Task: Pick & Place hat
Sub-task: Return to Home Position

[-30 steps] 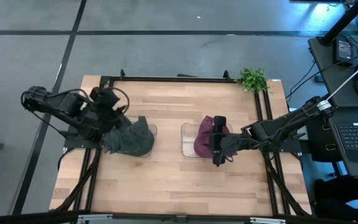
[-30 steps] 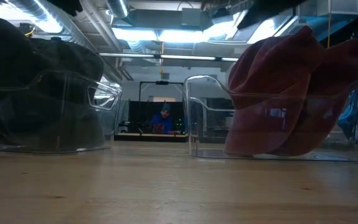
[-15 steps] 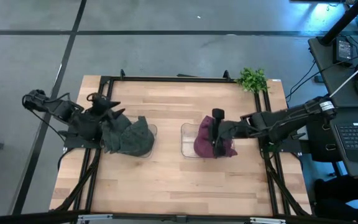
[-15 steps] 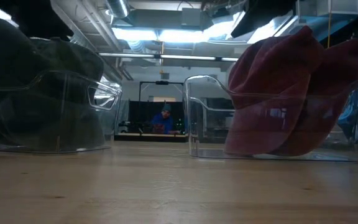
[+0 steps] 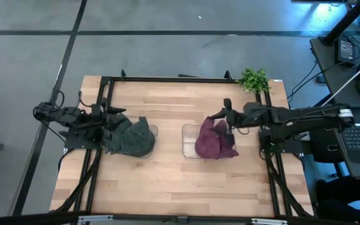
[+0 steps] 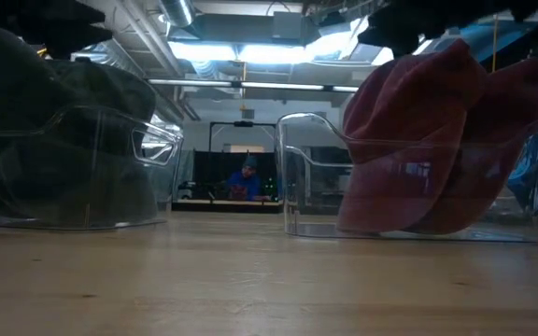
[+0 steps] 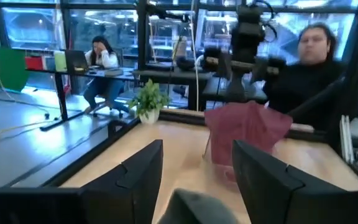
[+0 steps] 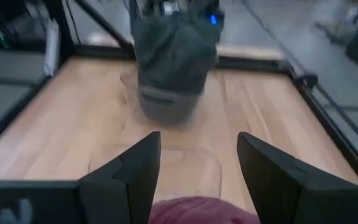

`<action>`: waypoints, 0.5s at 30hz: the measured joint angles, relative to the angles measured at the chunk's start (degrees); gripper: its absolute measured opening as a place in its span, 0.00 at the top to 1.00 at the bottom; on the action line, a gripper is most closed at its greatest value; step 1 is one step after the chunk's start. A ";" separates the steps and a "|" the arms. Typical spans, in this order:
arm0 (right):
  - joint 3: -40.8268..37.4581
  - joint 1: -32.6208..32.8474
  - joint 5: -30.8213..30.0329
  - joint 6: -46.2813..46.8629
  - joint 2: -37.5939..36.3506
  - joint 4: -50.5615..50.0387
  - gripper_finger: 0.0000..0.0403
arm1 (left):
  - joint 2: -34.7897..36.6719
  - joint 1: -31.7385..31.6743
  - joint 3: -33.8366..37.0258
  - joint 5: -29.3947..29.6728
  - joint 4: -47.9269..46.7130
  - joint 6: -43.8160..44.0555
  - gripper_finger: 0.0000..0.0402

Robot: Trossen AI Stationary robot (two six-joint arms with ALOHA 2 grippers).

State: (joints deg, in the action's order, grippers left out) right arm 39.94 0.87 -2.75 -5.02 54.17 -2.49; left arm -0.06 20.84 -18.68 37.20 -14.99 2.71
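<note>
Over the bench, left claw and right claw hang spread, empty (close to cloth), so retreating could snag the black caps or red cap out.

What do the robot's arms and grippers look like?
The left arm and right arm are dark, slim and jointed; thin black cables loop off the left one. The left gripper and right gripper each have two flat, dark fingers.
</note>
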 joint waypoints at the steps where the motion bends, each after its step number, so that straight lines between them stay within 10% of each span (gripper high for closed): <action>1: -1.77 -0.94 1.21 0.05 -1.37 2.02 0.48 | -0.04 -0.49 0.91 -0.94 0.62 -0.50 0.53; 15: -18.00 -11.96 2.98 3.54 -8.12 22.35 0.48 | -0.35 -14.43 9.02 -18.98 15.39 -2.85 0.53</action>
State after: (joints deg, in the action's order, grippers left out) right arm 21.94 -11.09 0.23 -1.47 46.04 19.86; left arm -0.40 6.41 -9.66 18.21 0.40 -0.14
